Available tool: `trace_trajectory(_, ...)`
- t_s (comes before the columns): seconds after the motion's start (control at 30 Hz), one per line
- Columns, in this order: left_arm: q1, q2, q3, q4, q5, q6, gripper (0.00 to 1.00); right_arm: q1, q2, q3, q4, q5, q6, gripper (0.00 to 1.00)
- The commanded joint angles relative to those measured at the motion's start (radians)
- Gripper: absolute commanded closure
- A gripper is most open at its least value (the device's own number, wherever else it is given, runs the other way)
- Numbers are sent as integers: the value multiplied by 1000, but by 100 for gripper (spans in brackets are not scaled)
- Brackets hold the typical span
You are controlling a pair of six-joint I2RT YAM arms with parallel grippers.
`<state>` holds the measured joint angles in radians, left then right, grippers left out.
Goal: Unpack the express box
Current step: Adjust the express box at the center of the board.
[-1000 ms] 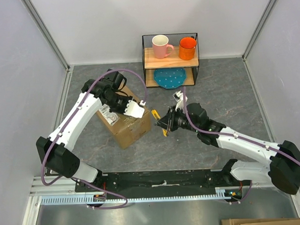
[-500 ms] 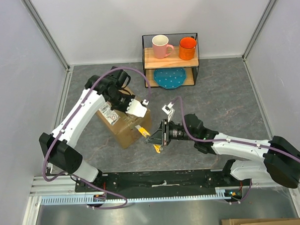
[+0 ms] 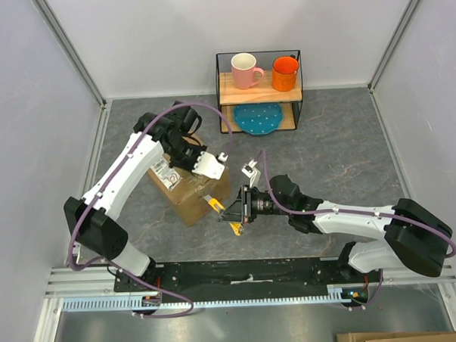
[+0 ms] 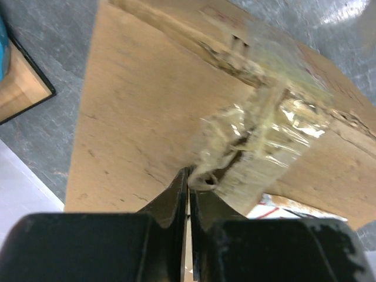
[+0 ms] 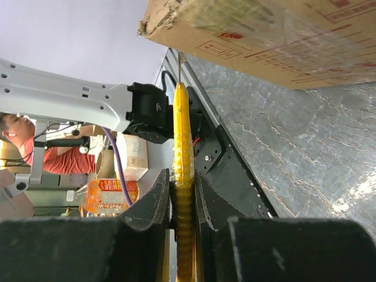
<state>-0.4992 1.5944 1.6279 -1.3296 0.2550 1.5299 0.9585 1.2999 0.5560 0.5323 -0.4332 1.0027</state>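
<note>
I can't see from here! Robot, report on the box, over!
Left end effector shut on tape. Right end effector holding knife by box. Box unopened. Nothing blocking.

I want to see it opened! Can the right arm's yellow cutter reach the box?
Probably yes. The right gripper holds the yellow cutter with its tip close by a corner of the express box, and nothing lies between them.

Grey marbled table (image 3: 340, 143), walled in white on three sides. At nine o'clock from its middle, sitting askew on the stone: brown express box (image 3: 191, 201), label up. At twelve o'clock, against the far wall: black wire shelf (image 3: 259, 96) with two wooden boards. On the upper board, pink mug (image 3: 245, 70) beside orange mug (image 3: 284, 73); on the lower, blue plate (image 3: 257, 118).
</note>
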Motion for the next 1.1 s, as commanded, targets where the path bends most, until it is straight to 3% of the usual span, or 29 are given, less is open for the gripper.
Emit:
trace_trajectory(0.0, 10, -71, -59, -209, -57, 52, 92, 3, 27, 41, 61, 48, 5, 100)
trace_trajectory(0.17, 10, -126, -86, -210, -88, 61, 98, 2, 67, 47, 61, 85, -15, 100)
trace_trajectory(0.57, 7, -278, -142, -210, -92, 73, 98, 3, 98, 70, 89, 91, -36, 100)
trace_trajectory(0.67, 8, -223, -65, -206, -89, -93, 98, 3, 27, 79, 28, 112, -93, 100)
trace_trajectory(0.7, 17, -144, -10, -206, -59, -276, 95, -3, -3, 102, -73, 160, -126, 100)
trace_trajectory(0.73, 63, -107, 123, -206, -18, -365, 90, -7, -67, 117, -133, 189, -160, 100)
trace_trajectory(0.8, 118, -53, 250, -185, 107, -553, 86, -33, -128, 169, -298, 250, -261, 100)
trace_trajectory(0.93, 154, -115, 167, -1, -3, -853, 69, -90, -179, 238, -429, 427, -374, 100)
trace_trajectory(1.07, 162, -174, 54, 29, -218, -991, 66, -121, -48, 306, -419, 519, -450, 100)
